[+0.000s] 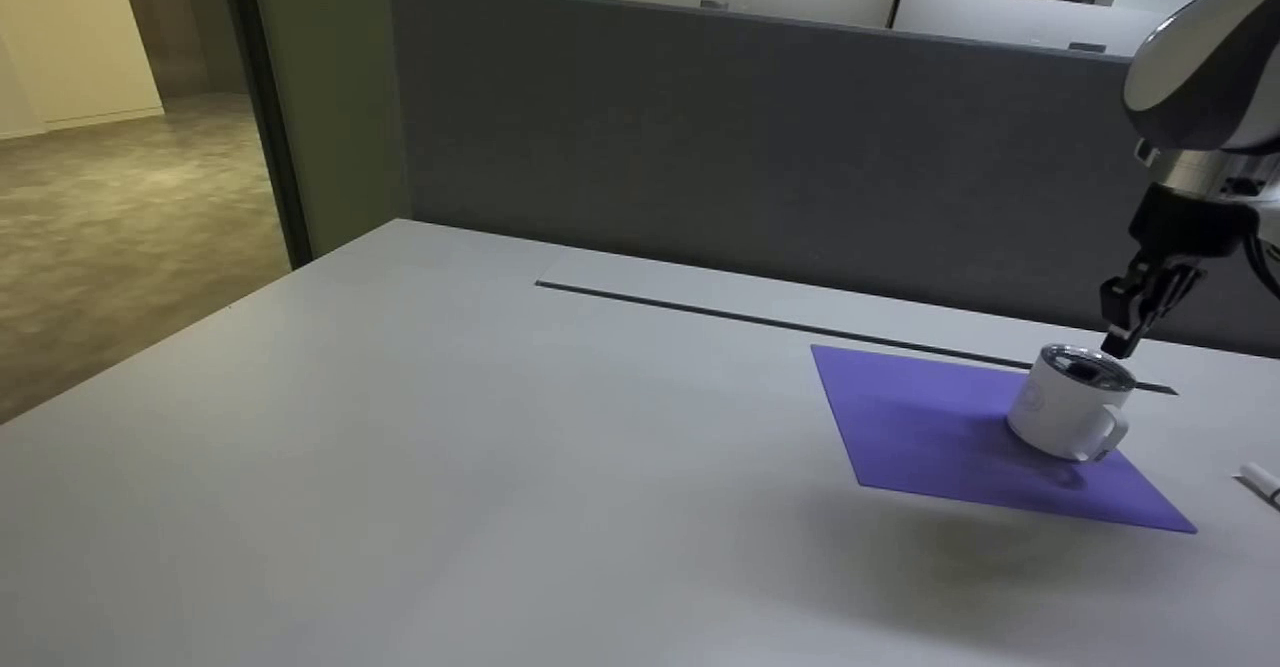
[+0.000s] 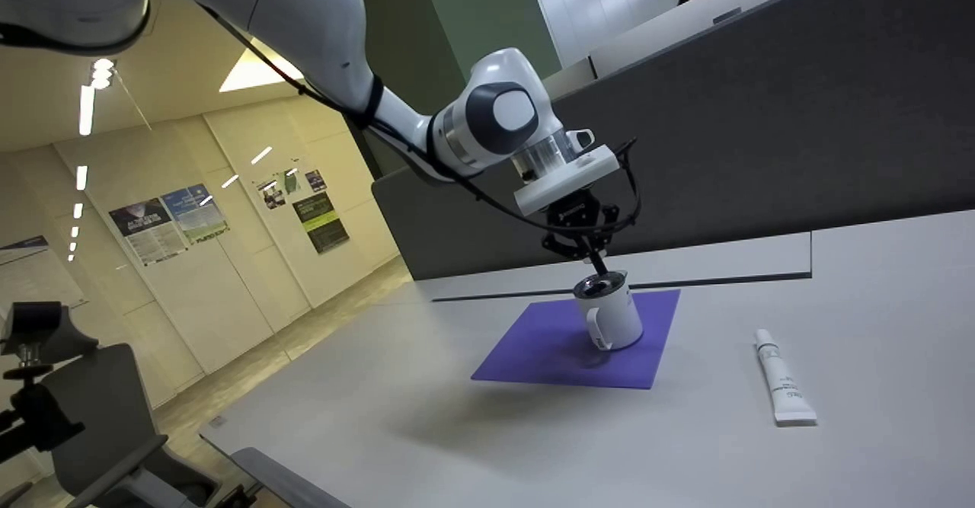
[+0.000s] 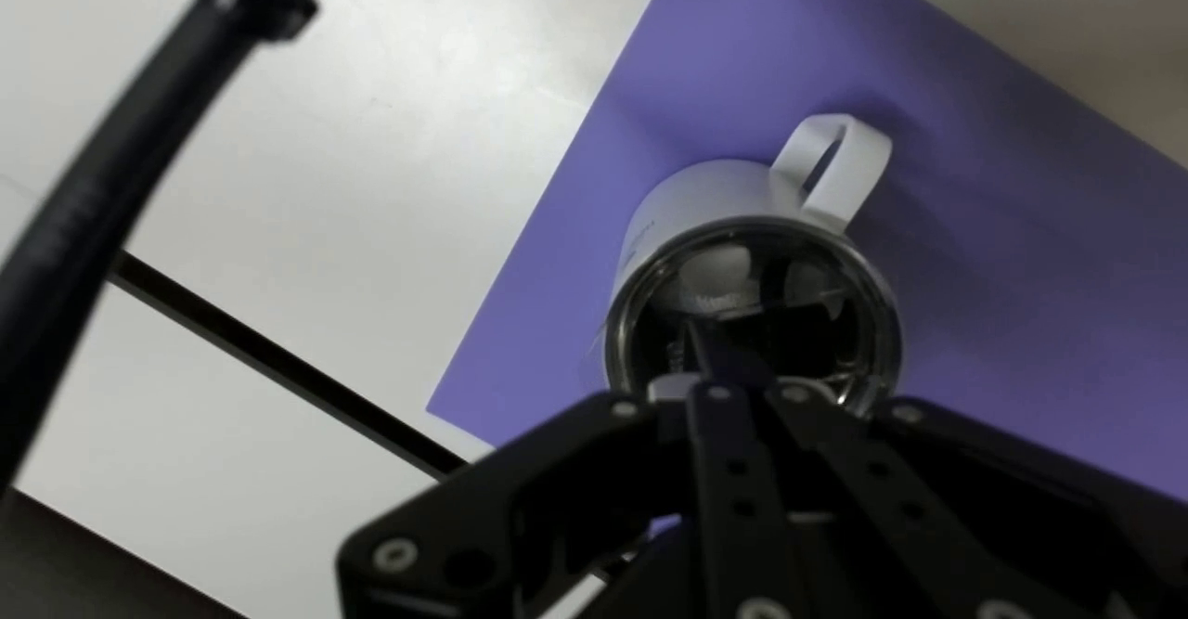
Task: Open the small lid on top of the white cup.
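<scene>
Mug (image 1: 1055, 415), white and single, stands upright just below the end effector (image 2: 600, 266). The two fingers of the end effector are brought together, with nothing seen held between them. One clear lid (image 3: 752, 290) with a shiny rim covers the mug, and the fingertips are at its edge in both exterior views; whether they touch it I cannot tell. One dark patch (image 3: 806, 339) shows in the lid, just beside the fingertips in the wrist view; whether it is a slider or an opening, I cannot tell. The mug's one handle (image 3: 858, 169) is on the far side of the lid from the end effector. One purple sheet (image 2: 541, 348) lies beneath the mug and the end effector, flat on one white desk (image 1: 400, 447). One white squeeze tube (image 2: 783, 380) lies on the desk, well apart from the end effector. One dark seam (image 1: 770, 322) in the desk runs past the mug, between it and one grey partition (image 1: 750, 147) behind the end effector.
</scene>
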Available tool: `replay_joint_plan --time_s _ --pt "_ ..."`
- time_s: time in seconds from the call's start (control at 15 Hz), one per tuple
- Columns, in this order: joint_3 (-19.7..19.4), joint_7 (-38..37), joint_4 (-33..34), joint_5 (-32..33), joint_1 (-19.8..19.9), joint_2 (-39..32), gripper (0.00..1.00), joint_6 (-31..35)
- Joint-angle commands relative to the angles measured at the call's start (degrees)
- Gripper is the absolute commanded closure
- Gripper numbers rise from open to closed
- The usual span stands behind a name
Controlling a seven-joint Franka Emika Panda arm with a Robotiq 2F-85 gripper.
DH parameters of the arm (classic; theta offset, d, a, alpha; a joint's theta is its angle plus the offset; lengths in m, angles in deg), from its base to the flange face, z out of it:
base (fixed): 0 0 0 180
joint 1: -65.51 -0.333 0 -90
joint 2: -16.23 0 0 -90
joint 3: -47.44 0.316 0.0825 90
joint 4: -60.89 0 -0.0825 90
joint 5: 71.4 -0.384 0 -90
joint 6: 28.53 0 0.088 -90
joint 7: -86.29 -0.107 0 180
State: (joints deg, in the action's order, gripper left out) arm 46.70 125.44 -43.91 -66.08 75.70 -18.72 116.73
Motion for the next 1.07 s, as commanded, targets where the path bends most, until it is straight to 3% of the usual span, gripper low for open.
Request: replay_joint_plan --time_s 0.0,0.8,0.93,1.0 --pt "0.42 -2.55 0.85 0.61 0.23 -0.83 1.00 1.72" --pt "0.66 -4.05 0.08 1.02 0.09 -1.51 1.00 3.60" --pt "-0.20 -5.86 0.44 1.43 -0.68 -1.75 1.00 2.52" --pt "-1.75 -9.23 1.77 1.95 -1.98 -1.65 1.00 -1.55"
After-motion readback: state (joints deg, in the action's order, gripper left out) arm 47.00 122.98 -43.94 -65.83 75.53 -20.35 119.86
